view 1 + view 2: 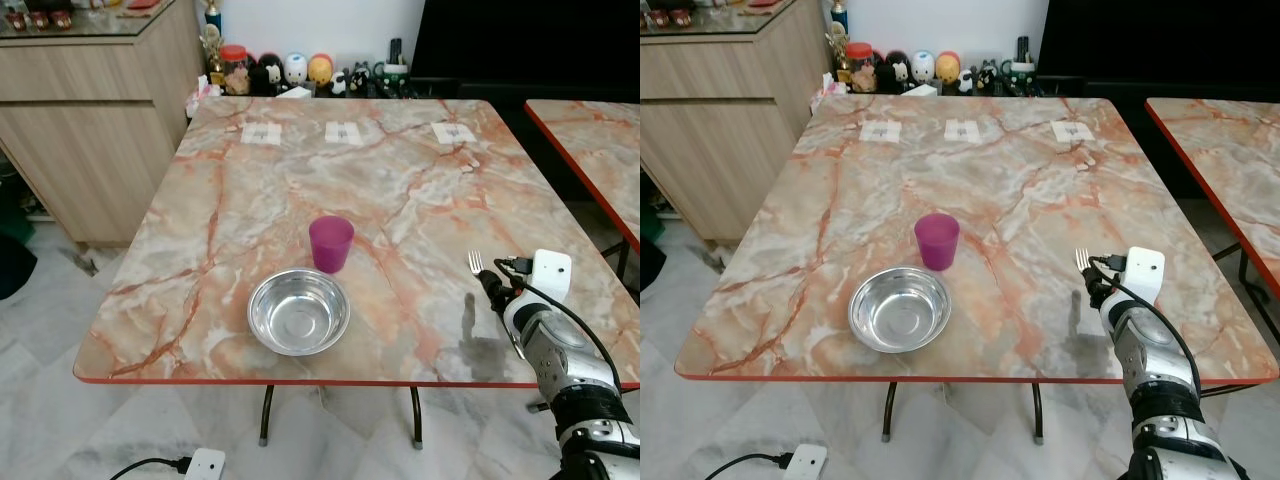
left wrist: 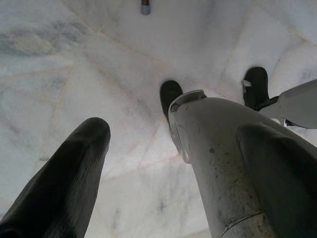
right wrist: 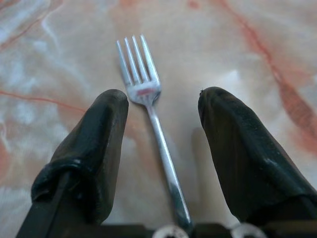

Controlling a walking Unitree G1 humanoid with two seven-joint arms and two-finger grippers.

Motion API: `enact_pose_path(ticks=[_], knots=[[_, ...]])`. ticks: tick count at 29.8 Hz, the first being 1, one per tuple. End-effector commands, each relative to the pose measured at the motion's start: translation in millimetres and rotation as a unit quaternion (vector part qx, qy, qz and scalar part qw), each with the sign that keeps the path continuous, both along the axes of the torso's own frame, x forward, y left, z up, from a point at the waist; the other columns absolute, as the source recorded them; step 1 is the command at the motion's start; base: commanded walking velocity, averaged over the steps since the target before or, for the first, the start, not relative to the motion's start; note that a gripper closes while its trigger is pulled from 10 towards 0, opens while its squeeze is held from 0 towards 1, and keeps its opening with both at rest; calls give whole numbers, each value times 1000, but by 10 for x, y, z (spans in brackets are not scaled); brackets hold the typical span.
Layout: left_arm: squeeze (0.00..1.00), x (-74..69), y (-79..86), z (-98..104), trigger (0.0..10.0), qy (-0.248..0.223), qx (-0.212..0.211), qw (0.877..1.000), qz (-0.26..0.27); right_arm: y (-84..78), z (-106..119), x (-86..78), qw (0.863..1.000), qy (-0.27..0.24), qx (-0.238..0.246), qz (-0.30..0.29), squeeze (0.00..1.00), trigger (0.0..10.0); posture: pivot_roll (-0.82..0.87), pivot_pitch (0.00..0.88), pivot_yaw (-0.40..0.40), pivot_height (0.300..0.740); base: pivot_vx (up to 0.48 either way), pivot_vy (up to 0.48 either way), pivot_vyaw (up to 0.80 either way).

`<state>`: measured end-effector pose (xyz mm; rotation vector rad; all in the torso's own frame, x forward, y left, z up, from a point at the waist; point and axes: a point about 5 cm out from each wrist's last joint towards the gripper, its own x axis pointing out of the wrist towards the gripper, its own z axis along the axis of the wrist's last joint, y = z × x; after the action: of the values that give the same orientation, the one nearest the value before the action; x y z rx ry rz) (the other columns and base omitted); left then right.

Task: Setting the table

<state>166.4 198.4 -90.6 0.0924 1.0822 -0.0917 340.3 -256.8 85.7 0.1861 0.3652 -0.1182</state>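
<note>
A silver fork (image 3: 148, 106) lies flat between the open fingers of my right gripper (image 1: 489, 285), its tines (image 1: 475, 262) pointing to the far side. The handle runs back between the two black fingers (image 3: 96, 144), resting on the front right part of the marble table (image 1: 400, 200). A steel bowl (image 1: 298, 311) sits near the front edge, left of the gripper. Just behind the bowl stands a purple cup (image 1: 330, 243). My left gripper (image 2: 176, 129) hangs idle over the floor beside my leg, its fingers apart.
Three white paper squares (image 1: 343, 132) lie along the table's far side. A wooden cabinet (image 1: 90, 110) stands at the left, and small figurines and jars (image 1: 290, 70) line the wall. A second marble table (image 1: 600, 150) is at the right. My left wrist's camera hangs over the floor.
</note>
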Motion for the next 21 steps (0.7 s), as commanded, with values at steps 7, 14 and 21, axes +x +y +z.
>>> enact_pose_path(ticks=[7,14,21], knots=[[0,-62,20,-24,10000,12,4,1000,-5,21,21,71,1000,12,3,27,0,10000,62,80,-25,740,0,0,0],[0,-71,25,-27,10000,13,5,1000,-5,12,-13,63,1000,22,4,20,0,10000,67,76,-26,740,0,0,0],[0,-76,29,-29,10000,14,7,1000,-4,20,-56,42,999,26,8,18,0,0,73,74,-26,740,0,0,0]])
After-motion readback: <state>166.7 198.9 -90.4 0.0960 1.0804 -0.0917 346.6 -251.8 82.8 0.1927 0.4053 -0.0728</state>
